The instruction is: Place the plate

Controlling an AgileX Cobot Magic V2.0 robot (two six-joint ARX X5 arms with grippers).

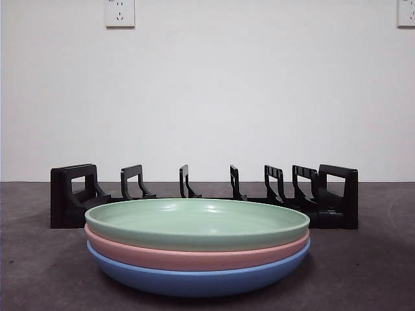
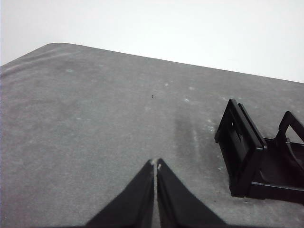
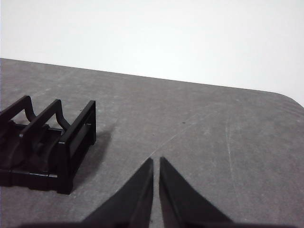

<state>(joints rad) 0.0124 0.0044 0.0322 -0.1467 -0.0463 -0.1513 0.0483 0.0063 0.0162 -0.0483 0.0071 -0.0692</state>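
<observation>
Three plates sit in one stack on the tabletop (image 1: 39, 272), close to the front camera. The green plate (image 1: 196, 223) is on top, the pink plate (image 1: 194, 258) is under it, and the blue plate (image 1: 194, 280) is at the bottom, touching the tabletop. They all lie flat. Behind the stack stands the black rack (image 1: 204, 194), with its slots in a long row from side to side. None of the slots has a plate in it yet.

The left tool (image 2: 156, 165) has its two jaws closed tip to tip and holds nothing. One end of the rack is a little ahead of it and off to one side. The right tool (image 3: 156, 160) is almost closed too, with only a thin gap, and it holds nothing. The other end of the rack is ahead of it on the other side.

Neither tool can see the plates, so I cannot tell which one is nearer to the stack. I think the green plate goes first. It must be lifted by its rim, then stood up on its edge to fit a slot.
</observation>
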